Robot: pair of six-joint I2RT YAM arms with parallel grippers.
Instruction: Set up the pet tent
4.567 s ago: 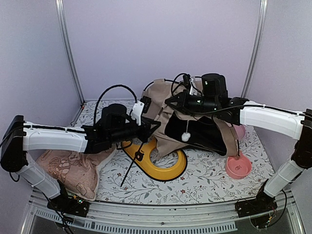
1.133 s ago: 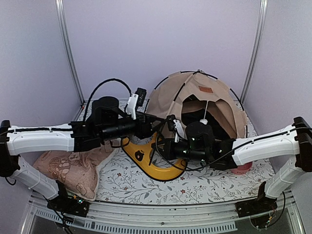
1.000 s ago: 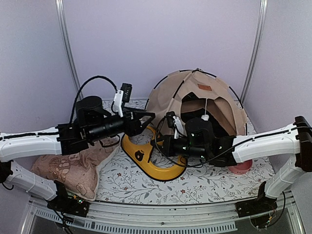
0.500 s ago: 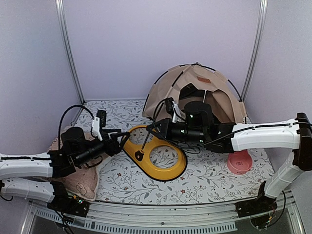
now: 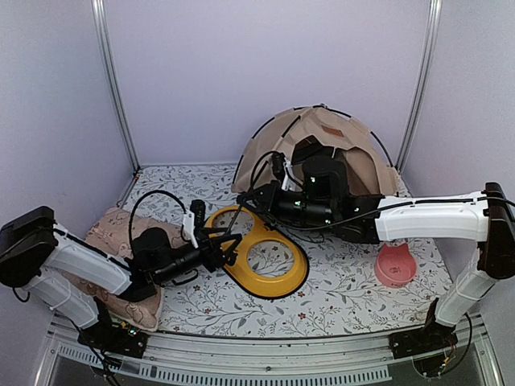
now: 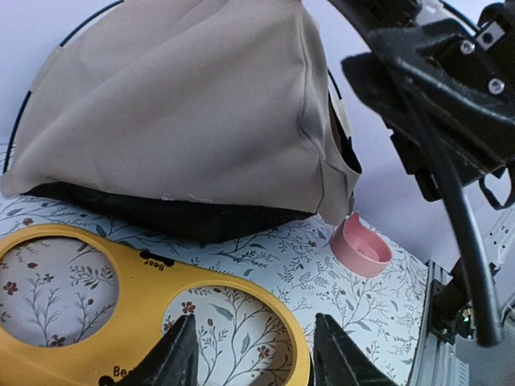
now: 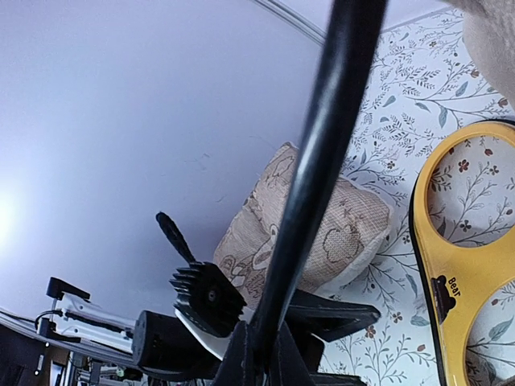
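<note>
pet tent (image 5: 322, 149): stands as a dome at rear right of table (image 5: 346, 301), close to rear edge. Tan fabric, thin black poles arch over the outside. Dark lining shows along its foot in L wrist view.
tent mouth: faces front edge; mostly hidden behind R arm (image 5: 426, 217) in top view.
R gripper (image 7: 257, 358): fingers closed tight on black pole (image 7: 322, 145), clamped at the tips. Sits above table centre, just in front of tent's left foot, pointing toward left edge.
black pole: in R wrist view runs up from the fingers and out of the top. In L wrist view bends down from R gripper toward lower right. Can't tell where far end goes or whether it joins the tent.
L gripper (image 6: 253, 358): fingers abt half apart, nothing between them. Well above left part of yellow tray (image 5: 278, 287), not touching it. Points toward tent.
yellow tray: flat at table centre, in front of tent and apart from it. Two round holes w/ floral cloth showing through.
cushion (image 5: 100, 241): by left edge, toward front left corner; L arm (image 5: 88, 261) passes over it.
pink bowl (image 5: 394, 265): right half of table, in front of tent, apart from it and from tray.
</note>
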